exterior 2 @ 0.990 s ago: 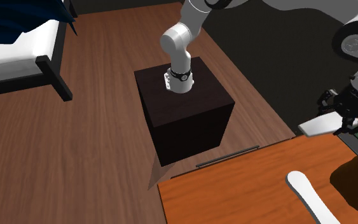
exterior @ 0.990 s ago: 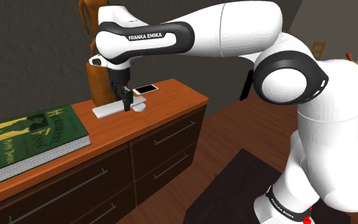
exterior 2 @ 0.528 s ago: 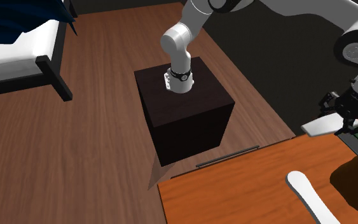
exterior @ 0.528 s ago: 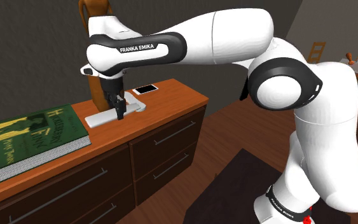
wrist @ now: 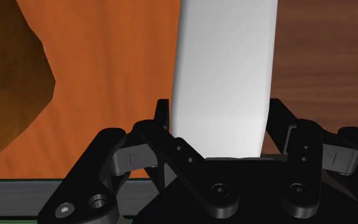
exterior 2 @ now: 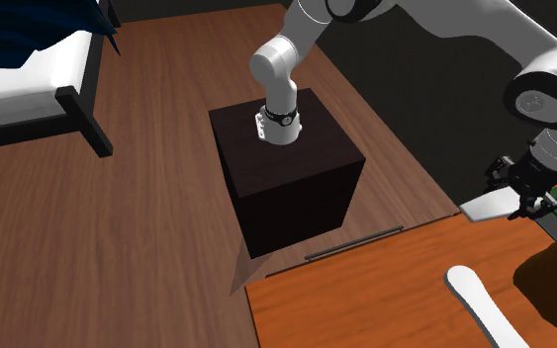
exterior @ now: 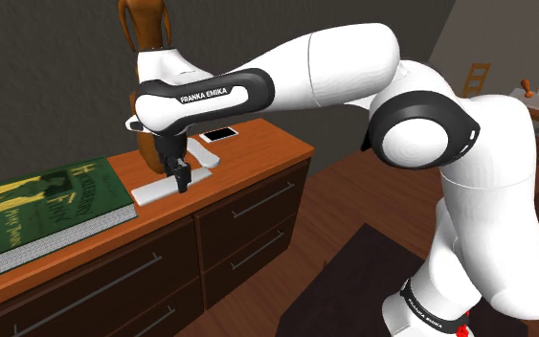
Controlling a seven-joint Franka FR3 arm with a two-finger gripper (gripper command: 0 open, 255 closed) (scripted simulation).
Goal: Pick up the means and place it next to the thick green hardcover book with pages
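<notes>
Pincer (exterior: 179,179) pinches near the middle of the flat white slab (exterior: 158,189), jaws pressed on its sides so it hangs flat, low over the orange tabletop (exterior: 258,153). Slab is near the green hardcover book (exterior: 47,203); judged ready for setting down alongside

Even, moderately bright light with soft shadows.

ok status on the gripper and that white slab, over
Copy: gripper shut on white slab. Slab short of the green book, not touching. Brown carving close behind; nothing between slab and book.
</notes>
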